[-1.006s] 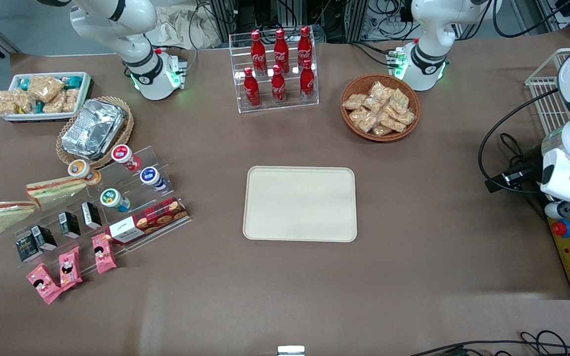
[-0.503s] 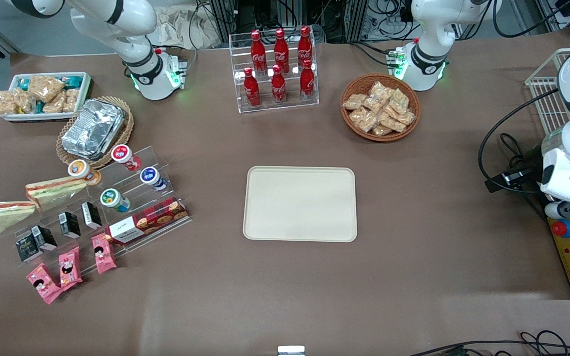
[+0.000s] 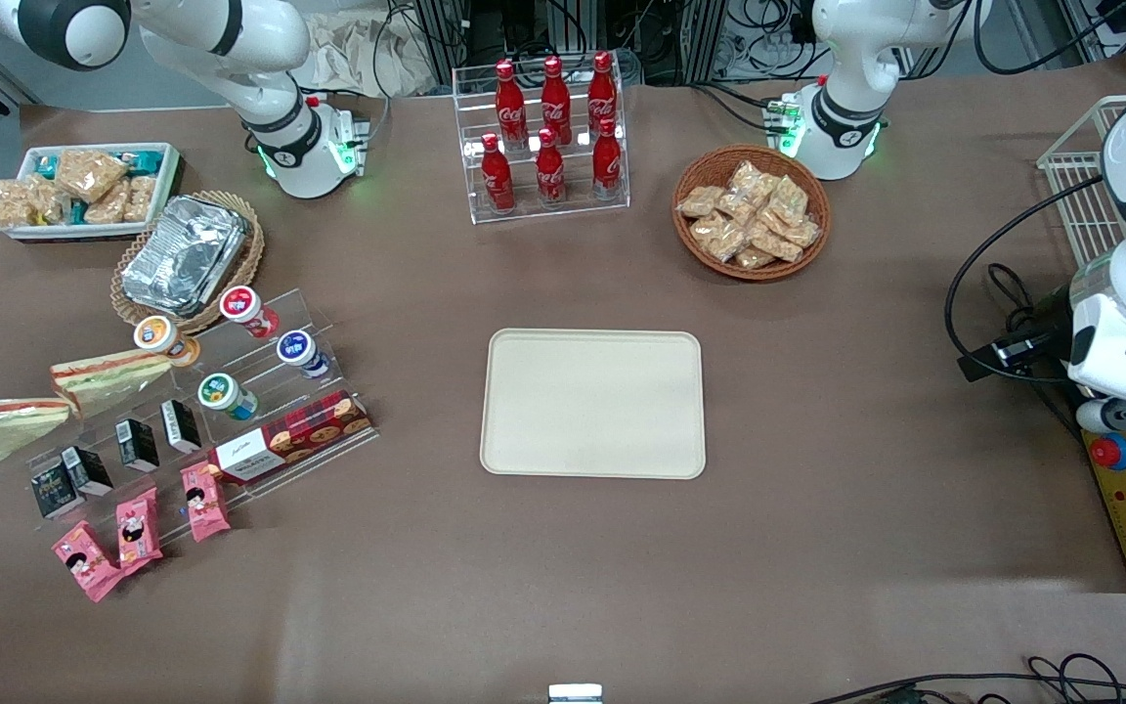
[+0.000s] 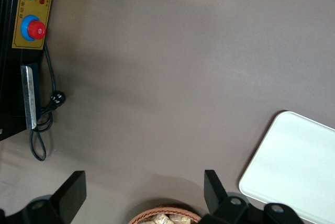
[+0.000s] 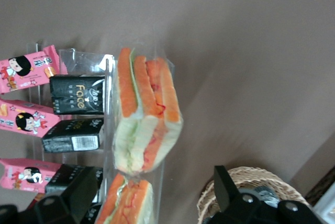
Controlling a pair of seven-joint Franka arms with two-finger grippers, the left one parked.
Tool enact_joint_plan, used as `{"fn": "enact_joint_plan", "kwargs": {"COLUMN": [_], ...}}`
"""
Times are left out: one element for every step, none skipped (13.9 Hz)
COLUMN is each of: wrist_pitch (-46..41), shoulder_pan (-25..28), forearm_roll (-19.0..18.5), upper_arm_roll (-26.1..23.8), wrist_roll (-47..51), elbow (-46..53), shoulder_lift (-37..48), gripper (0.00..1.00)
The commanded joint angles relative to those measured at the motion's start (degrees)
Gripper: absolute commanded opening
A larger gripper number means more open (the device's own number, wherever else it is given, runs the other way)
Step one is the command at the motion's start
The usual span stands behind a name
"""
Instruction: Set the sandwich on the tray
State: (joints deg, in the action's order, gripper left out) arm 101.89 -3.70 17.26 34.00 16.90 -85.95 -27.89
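Overhead, pincer [image 5: 149,203] above brown tabletop [image 3: 817,548]

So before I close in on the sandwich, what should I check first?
1. Tool open: ok, its fingers stand wide apart in the right wrist view.
2. Sandwich lined up with the tool: ok, it lies centred ahead of the fingers.
3. Sandwich gripped: not ok, nothing is held yet.
4. Neighbours out of the way: not ok, the second sandwich lies close beside the target.
5. Tray ready: ok, nothing lies on it.
6. Carry path: cannot tell, the acrylic rack of snacks stands between the sandwich and the tray, so lift high.
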Motion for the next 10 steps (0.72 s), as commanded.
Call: {"fn": "enact_joint_plan", "kwargs": {"wrist_pitch": [1.9, 2.1, 2.9, 3.9, 4.1, 4.5, 5.5, 6.2, 6.9, 7.3], "shoulder_pan": [-1.0, -1.0, -1.0, -1.0, -1.0, -1.0, -1.0, -1.2, -1.2, -1.2], "forearm_roll": [2.6, 2.7, 2.7, 2.7, 2.7, 3.0, 3.7, 4.5, 5.6, 6.4], "upper_arm_roll": [0.0, -0.1, -0.1, -0.1, -0.2, -0.2, -0.2, -0.2, -0.2, -0.2], "wrist_roll": [0.1, 0.1, 0.1, 0.0, 0.0, 0.0, 0.0, 0.0, -0.1, -0.1], "elbow": [-0.1, -0.1, 0.0, -0.1, 0.0, 0.0, 0.0, 0.0, 0.0, 0.0], "shoulder_lift": [-1.2, -1.4, -1.7, -2.2, -2.6, -2.9, -3.3, -3.7, -4.2, -4.4], "gripper": [0.99, 0.99, 0.99, 0.99, 0.99, 0.99, 0.99, 0.99, 0.99, 0.98]}}
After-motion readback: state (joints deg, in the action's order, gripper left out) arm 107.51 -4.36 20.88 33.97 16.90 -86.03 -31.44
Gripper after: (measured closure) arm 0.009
